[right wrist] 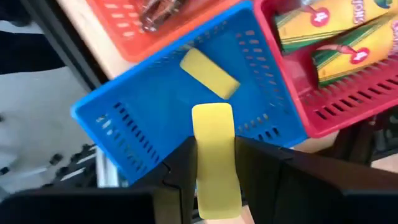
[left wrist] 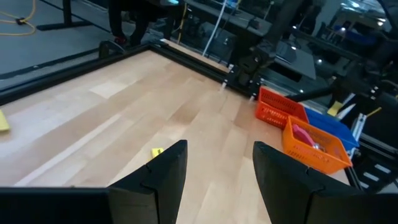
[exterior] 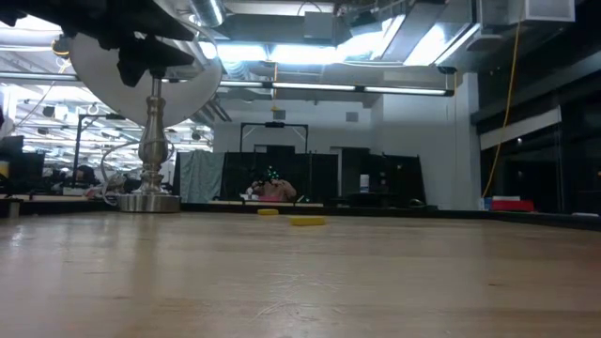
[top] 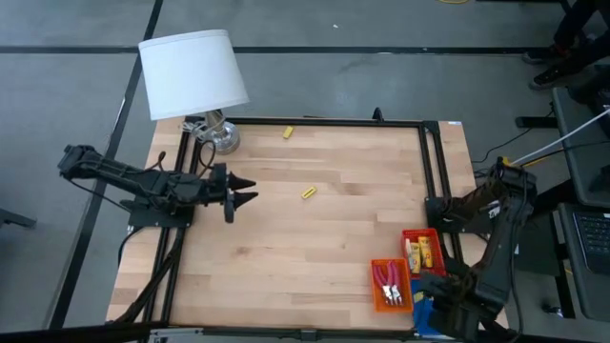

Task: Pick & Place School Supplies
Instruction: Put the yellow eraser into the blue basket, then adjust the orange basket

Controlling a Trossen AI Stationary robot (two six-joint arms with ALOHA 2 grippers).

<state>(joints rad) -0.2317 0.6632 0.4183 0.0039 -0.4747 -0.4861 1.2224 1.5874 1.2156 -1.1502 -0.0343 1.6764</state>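
The right gripper (right wrist: 214, 162) is clenched on a yellow block (right wrist: 214, 158), hanging right over the blue tray (right wrist: 143, 124) at the bench's (top: 286, 238) five o'clock corner, where another block (right wrist: 209, 73) already lies. If it lets go off-centre, the block could clip the rim and bounce out. Two loose blocks (top: 309, 191) wait, one near the bench's back edge, one mid-bench, at three o'clock of the left gripper (top: 250, 191), its fingers spread and empty.

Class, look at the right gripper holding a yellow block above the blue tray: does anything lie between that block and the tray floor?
Nothing visible blocks it. The right gripper holds the yellow block over the blue tray; another block lies inside, off to one side.
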